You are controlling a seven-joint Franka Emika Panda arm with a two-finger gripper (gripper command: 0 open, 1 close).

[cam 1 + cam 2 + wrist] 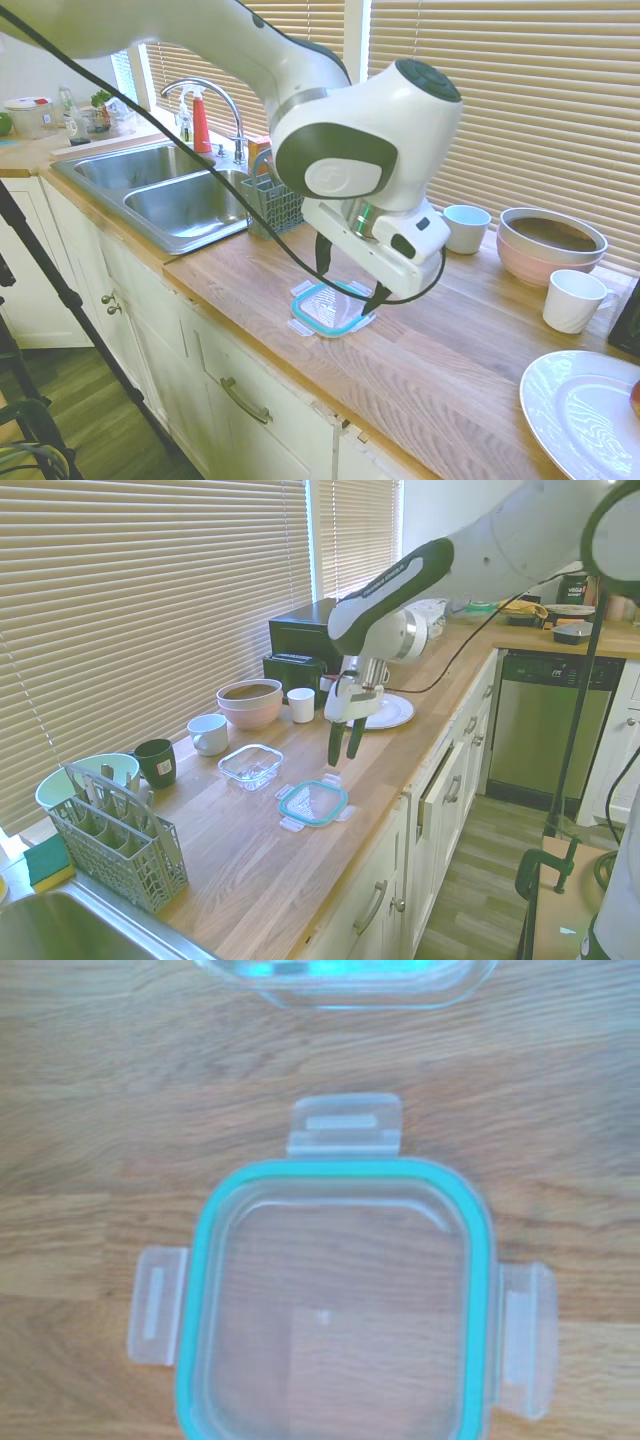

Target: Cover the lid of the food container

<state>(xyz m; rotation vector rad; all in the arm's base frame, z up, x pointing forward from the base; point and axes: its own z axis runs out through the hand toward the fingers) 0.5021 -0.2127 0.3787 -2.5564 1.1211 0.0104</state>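
The gripper [344, 750] hangs above the wooden counter [260, 850], fingers pointing down and spread apart with nothing between them, just above the lid [313, 803]. The lid lies flat on the counter near its front edge, teal rim up, its pale snap tabs splayed outward. The container [250, 765], a clear glass dish, sits uncovered just beside the lid, on the side toward the window blinds [150, 610]; the two do not touch. In the wrist view the lid [335, 1305] fills most of the frame, with an edge of the container [350, 985] beyond it. Farther from the lid along the blinds stand a white mug [208, 734], a dark cup [155, 762], a pink bowl [250, 704] and a small white cup [301, 705]. A grey cutlery caddy [118, 842] stands near the sink [190, 205].
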